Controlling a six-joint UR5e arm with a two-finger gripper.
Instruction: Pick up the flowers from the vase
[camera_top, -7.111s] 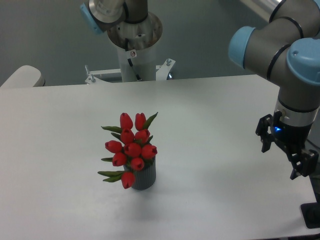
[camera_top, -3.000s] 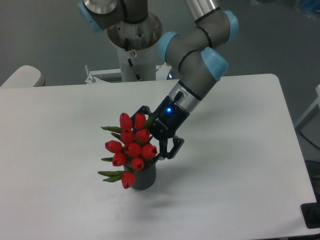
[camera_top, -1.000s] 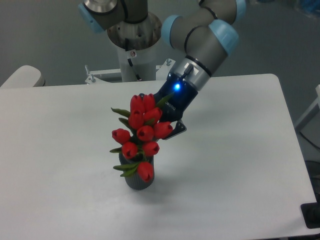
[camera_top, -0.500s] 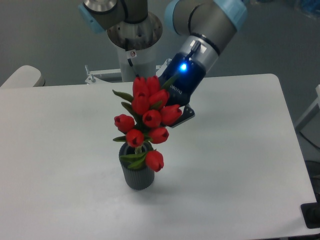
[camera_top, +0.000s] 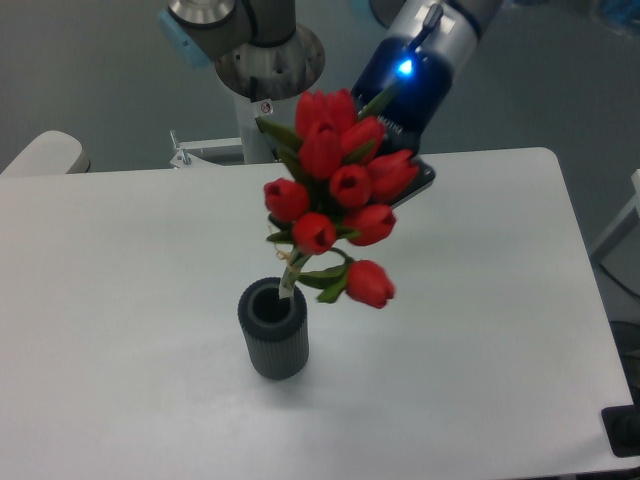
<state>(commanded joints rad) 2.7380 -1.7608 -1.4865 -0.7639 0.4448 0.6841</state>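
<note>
Nearest to us, a white, matte counter (camera_top: 470, 330) fills most of the view. On it stands the vase (camera_top: 273, 329), a short dark grey cylinder with fine vertical ribs and a thick round rim. We see straight into its dark mouth, and nothing shows inside it.

Just above the vase hang the flowers (camera_top: 338, 190), a bunch of smooth closed red buds with narrow green leaves. The bunch tilts, heads up and to the right, with its pale stem end hovering at the rim, seemingly lifted out of the mouth. One bud droops lower on the right, apart from the rest.

Behind the upper buds is the pincer (camera_top: 395, 150), dark with a glowing blue light on the wrist above it. It is clamped on the flowers, though the buds hide most of its fingers.

Farthest back, the arm's grey cylindrical base (camera_top: 262, 70) rises behind the counter's edge.
</note>
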